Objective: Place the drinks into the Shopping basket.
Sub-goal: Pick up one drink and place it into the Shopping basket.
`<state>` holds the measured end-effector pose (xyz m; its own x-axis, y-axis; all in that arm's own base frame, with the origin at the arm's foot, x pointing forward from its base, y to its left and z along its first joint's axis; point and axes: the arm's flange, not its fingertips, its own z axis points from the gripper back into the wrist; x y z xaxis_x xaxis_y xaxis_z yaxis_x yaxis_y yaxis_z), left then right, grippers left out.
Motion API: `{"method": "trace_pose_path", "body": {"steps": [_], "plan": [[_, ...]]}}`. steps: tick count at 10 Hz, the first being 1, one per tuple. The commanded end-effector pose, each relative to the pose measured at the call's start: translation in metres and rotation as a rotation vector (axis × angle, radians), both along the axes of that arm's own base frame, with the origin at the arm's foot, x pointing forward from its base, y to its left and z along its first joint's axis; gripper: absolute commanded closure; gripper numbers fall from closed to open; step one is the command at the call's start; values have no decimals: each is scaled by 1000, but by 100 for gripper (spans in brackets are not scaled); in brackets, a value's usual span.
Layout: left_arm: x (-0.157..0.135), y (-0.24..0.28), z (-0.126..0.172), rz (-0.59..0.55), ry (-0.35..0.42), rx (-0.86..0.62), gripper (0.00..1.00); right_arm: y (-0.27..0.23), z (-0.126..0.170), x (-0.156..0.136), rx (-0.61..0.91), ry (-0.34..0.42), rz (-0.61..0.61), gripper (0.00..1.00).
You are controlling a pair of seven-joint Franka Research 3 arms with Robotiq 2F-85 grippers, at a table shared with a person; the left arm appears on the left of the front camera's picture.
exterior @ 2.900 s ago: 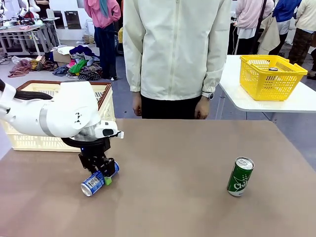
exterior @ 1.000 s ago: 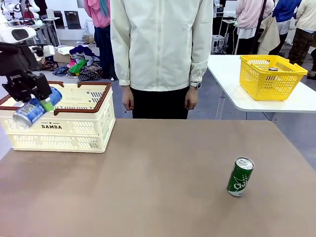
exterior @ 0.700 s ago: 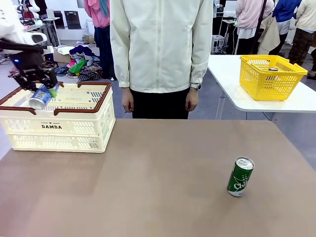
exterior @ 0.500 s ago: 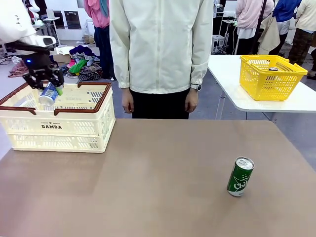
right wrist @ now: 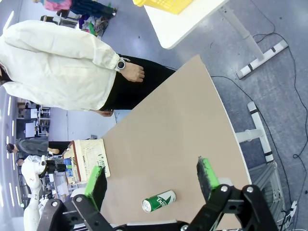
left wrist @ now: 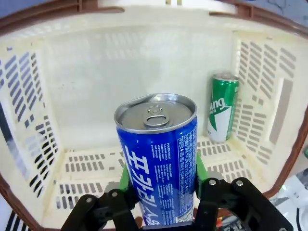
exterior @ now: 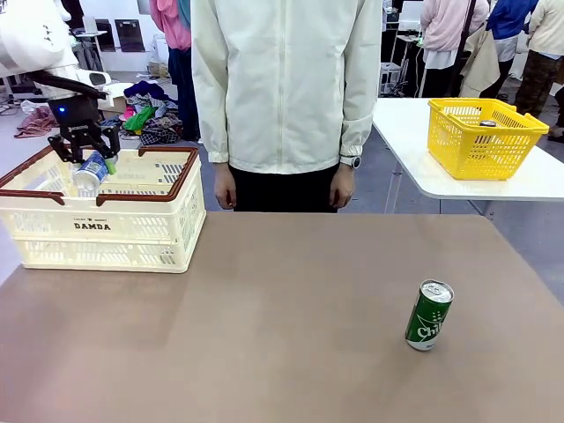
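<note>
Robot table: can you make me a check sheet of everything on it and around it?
surface: brown table, flat and bare apart from one can and the Shopping basket.
job's things: blue can held over the Shopping basket; one green can standing inside the basket; another green can upright on the table, not yet packed.
clutter: nothing seen.
grippers: left gripper shut on the blue can; right gripper open, holding nothing.
cables: thin black cable on the floor.
surroundings: person in a cream jacket at the far edge; yellow basket on a white side table; clothes pile on the floor.
</note>
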<state>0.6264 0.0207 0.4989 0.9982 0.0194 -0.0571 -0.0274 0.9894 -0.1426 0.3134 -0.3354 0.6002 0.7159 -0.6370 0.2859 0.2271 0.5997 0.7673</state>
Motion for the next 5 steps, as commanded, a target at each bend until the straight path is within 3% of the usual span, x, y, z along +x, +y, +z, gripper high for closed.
{"method": "trace_pose_path", "body": {"steps": [1, 5], "plan": [[-3, -2, 5, -6, -3, 31, 100, 1, 3, 2, 10, -12, -4, 0], [-7, -16, -40, 14, 29, 78, 100, 1, 3, 2, 10, -12, -4, 0]]}}
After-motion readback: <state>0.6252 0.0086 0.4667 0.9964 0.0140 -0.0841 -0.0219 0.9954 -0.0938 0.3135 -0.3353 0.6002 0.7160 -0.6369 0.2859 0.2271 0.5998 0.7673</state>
